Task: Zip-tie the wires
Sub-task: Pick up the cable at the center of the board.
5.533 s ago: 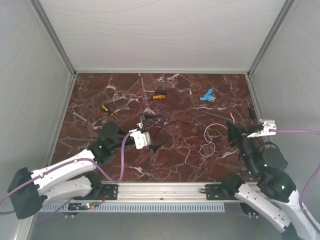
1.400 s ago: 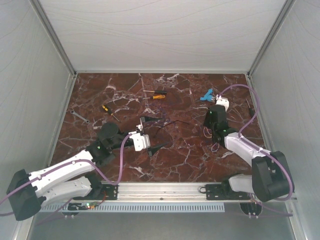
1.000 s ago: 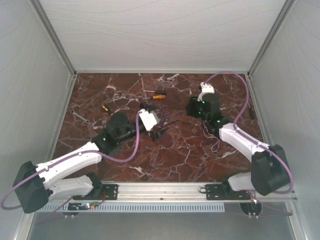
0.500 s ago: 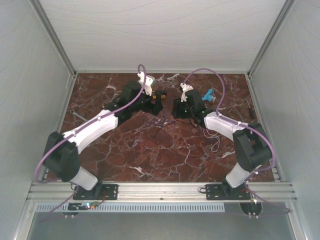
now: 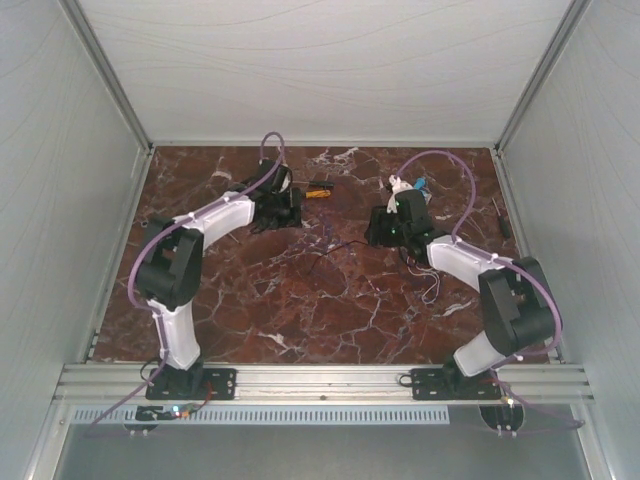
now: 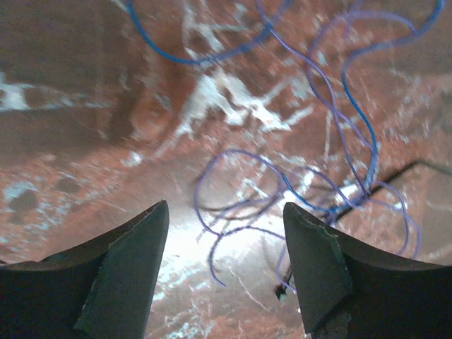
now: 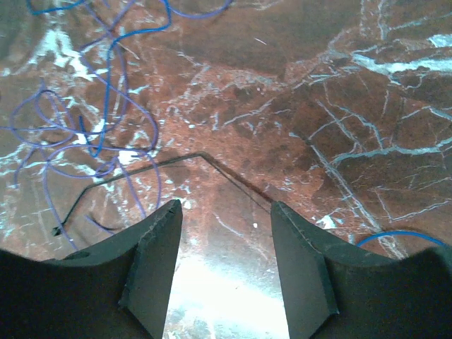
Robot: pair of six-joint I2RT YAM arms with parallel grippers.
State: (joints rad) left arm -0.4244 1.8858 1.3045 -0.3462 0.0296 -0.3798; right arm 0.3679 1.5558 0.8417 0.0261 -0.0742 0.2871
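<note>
Red-brown marbled desk (image 5: 230, 300), closed in by white walls on three sides, carries everything we record here.

The wires (image 6: 304, 198) lie flat on the stone near the middle of the desk, between the two grippers. They are hair-thin blue-purple strands curled into loose, overlapping loops, and nothing holds them. In the overhead view we can make out only a faint dark trace at that spot. A thin black strip (image 7: 233, 176), bent at an angle, lies on the desk with them, and one leg of it crosses the nearest loops.

The left gripper (image 6: 224, 206) stands on the far-left side of the wires. Its jaws are moderately wide apart with nothing between them. The loops lie just ahead of its fingertips, and we cannot tell whether any strand touches them.

The right gripper (image 7: 226, 205) faces the wires from the right. Its jaws are parted to a middling width and hold nothing. The black strip runs just ahead of its fingertips, and the loops (image 7: 78, 134) lie to the upper left in its wrist view.

Farther out, we note:
- An orange-handled screwdriver (image 5: 318, 188) lies near the far edge, just beside the left arm's wrist.
- A blue object (image 5: 420, 184) is partly hidden behind the right arm.
- A pale thin cord (image 5: 430, 285) lies in loose loops beside the right forearm.
- A slim dark tool (image 5: 500, 215) lies by the right wall.
</note>
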